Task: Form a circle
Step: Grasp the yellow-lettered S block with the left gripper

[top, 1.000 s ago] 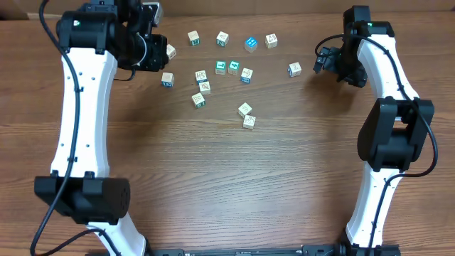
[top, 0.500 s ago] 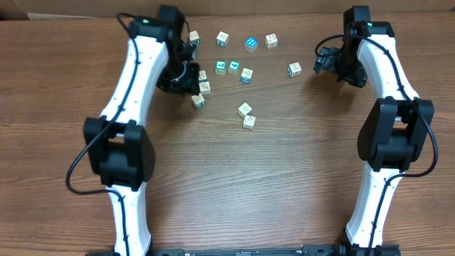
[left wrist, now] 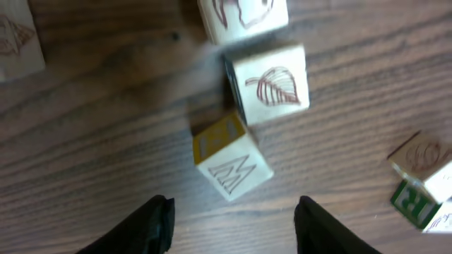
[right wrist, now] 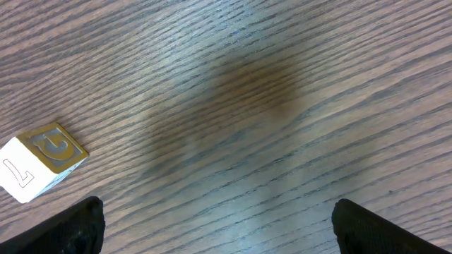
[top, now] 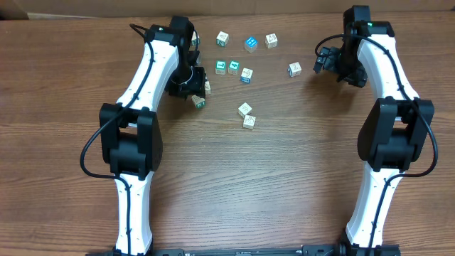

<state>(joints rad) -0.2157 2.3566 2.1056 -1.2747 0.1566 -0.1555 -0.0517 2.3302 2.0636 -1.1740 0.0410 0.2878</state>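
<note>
Small whitish letter cubes lie loosely scattered at the table's far middle; no circle shows among them. Among them are a teal-faced pair (top: 227, 67), a bright blue one (top: 250, 44) and two lower ones (top: 247, 115). My left gripper (top: 192, 84) hangs over the left end of the scatter. In the left wrist view it (left wrist: 233, 229) stands open with bare wood between its fingers, an M cube (left wrist: 233, 164) and a leaf cube (left wrist: 272, 83) just ahead. My right gripper (top: 323, 60) is open and empty (right wrist: 219, 229), beside a lone cube (top: 294, 69), the one marked 7 (right wrist: 42, 159).
More cubes sit along the far row (top: 222, 38) (top: 271, 40). A green R cube (left wrist: 417, 204) and another cube (left wrist: 424, 159) lie at the right of the left wrist view. The left arm's links (top: 142, 78) hide part of the cluster.
The left arm swung from the far left to the left end of the cube cluster, and its jaws opened. The right arm has not moved.
</note>
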